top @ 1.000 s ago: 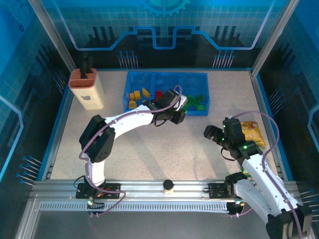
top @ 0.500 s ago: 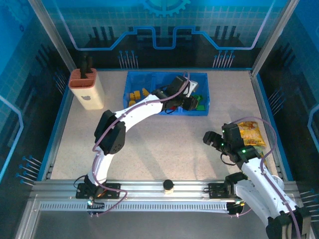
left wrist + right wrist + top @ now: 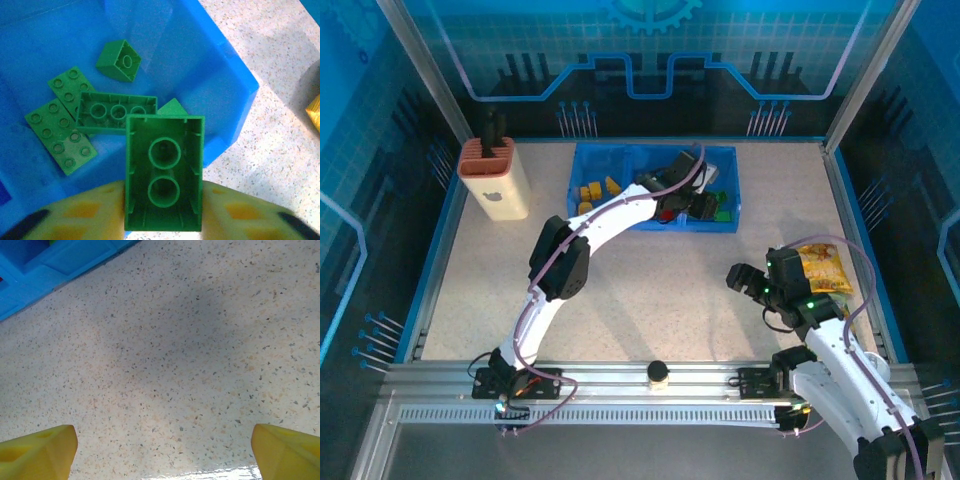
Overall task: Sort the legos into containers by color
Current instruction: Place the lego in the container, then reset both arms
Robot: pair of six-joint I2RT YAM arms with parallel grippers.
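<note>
Green lego (image 3: 164, 170) in left gripper (image 3: 162, 202), its studs hidden.

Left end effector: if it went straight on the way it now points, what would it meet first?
Probably the upturned long green brick lying in the green compartment, just ahead of the held green brick in the left end effector. Depth is unclear.

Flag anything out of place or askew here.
Nothing spilled or damaged. A yellow snack bag lies on the table's right side, unrelated to sorting. In the green compartment, a long brick lies hollow side up. The left claw grips a second green brick over that end of the tray.
</note>
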